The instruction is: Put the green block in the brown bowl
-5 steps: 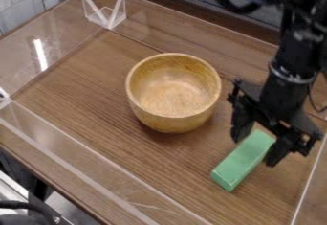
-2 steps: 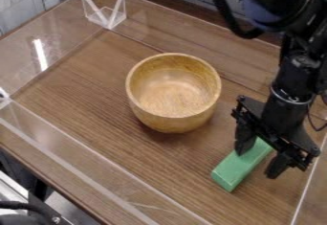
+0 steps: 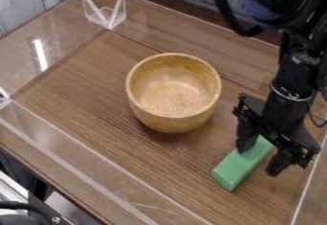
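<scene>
Now lower vs. 1 s ago, gripper (image 3: 261,150) meets block (image 3: 234,169) far end; can't tell if gripped; verify before xfer to bowl (image 3: 174,93).

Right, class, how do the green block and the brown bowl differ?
The green block is a narrow bar; the brown bowl is round and wider. The block is solid green, the bowl light brown and hollow. Both rest on the table.

The black fingers (image 3: 250,128) reach down, slightly parted.
</scene>
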`<state>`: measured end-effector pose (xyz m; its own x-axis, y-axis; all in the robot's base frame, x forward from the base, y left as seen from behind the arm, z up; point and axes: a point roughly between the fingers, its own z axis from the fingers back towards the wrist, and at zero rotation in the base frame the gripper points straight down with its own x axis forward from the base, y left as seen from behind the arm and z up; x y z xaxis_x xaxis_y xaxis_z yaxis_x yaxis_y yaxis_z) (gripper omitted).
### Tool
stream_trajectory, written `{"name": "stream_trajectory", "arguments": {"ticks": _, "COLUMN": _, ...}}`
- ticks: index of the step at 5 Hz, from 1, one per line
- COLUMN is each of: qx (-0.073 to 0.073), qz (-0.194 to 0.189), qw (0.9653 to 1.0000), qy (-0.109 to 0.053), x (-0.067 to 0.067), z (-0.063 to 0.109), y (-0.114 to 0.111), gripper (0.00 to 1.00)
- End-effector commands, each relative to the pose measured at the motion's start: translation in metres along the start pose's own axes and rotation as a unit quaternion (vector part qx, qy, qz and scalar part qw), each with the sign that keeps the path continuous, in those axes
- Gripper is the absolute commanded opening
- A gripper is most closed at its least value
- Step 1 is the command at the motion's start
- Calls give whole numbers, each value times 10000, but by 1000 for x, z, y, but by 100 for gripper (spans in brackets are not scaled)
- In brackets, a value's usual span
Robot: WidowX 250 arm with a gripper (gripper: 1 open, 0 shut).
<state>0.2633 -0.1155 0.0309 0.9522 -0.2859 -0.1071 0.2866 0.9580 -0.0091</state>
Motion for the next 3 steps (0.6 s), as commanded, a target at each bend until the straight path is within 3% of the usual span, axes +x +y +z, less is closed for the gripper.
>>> {"name": "stream_trajectory", "arguments": {"ticks": 1, "qx": -52, "qz": -25, "qw": 10000, "qy": -58, "x": 5, "z": -5, "y": 7, "gripper": 100}}
{"name": "stream_trajectory", "arguments": {"ticks": 3, "qx": -131, "qz": -35, "qw": 9999, "qy": -6, "x": 7, "z": -14, "y": 13, "gripper": 100}}
